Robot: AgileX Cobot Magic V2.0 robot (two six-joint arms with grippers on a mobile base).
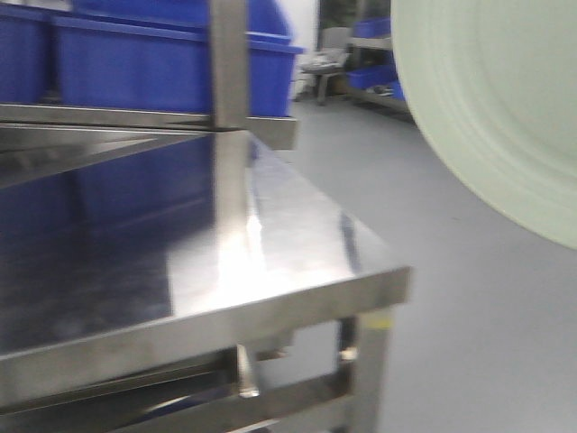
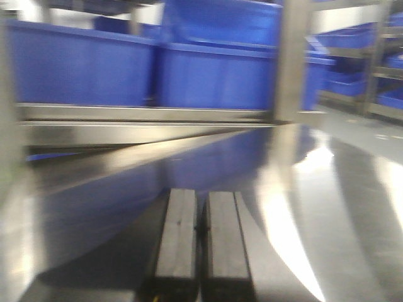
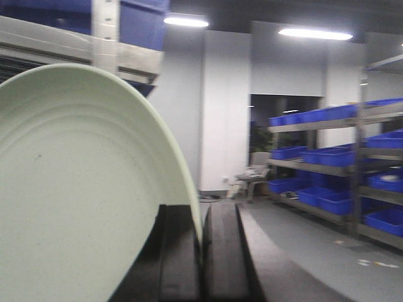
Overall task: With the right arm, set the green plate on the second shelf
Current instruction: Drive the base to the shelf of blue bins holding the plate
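The green plate [image 1: 505, 108] is a pale sage-green round plate held on edge in the air at the upper right of the front view, to the right of the steel shelf unit [image 1: 270, 262]. In the right wrist view the plate [image 3: 75, 189] fills the left half. My right gripper [image 3: 203, 217] is shut on the plate's rim, one finger on each face. My left gripper [image 2: 201, 217] is shut and empty, low over the shiny steel shelf surface [image 2: 327, 207]. Neither gripper shows in the front view.
Blue plastic bins [image 1: 171, 63] stand on the upper shelf level behind an upright steel post [image 1: 230, 72]. The shelf's front right corner [image 1: 401, 280] juts toward the grey floor. More racks with blue bins [image 3: 340, 182] line the far right wall.
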